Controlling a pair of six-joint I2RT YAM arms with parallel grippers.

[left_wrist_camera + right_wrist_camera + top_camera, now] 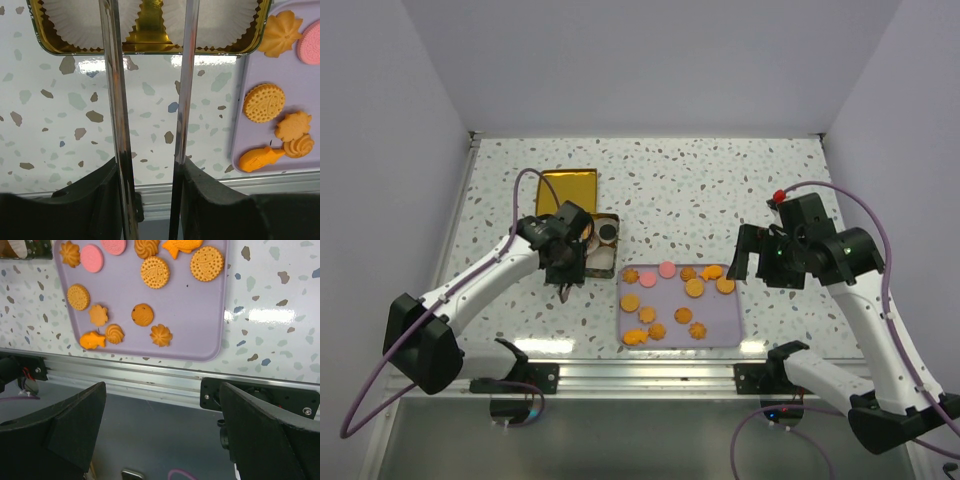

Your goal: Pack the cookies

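Several cookies, mostly orange rounds and flower shapes [694, 288] plus pink rounds [666, 270], lie on a lilac tray [720, 325]; they also show in the right wrist view [154, 272] and the left wrist view [263, 102]. A dark brown round [608, 232] sits in a paper cup in the gold tin [603, 268]. My left gripper [566, 262] [150, 172] is shut on metal tongs [116, 100], whose blades stand apart with nothing between them and reach over the tin [150, 48]. My right gripper [751, 262] [162, 386] is open and empty, at the tray's right end.
The tin's gold lid [567, 187] lies behind the tin. White pleated cups [82, 22] fill the tin. A metal rail [640, 372] runs along the table's near edge, just in front of the tray. White walls close in the left, right and back.
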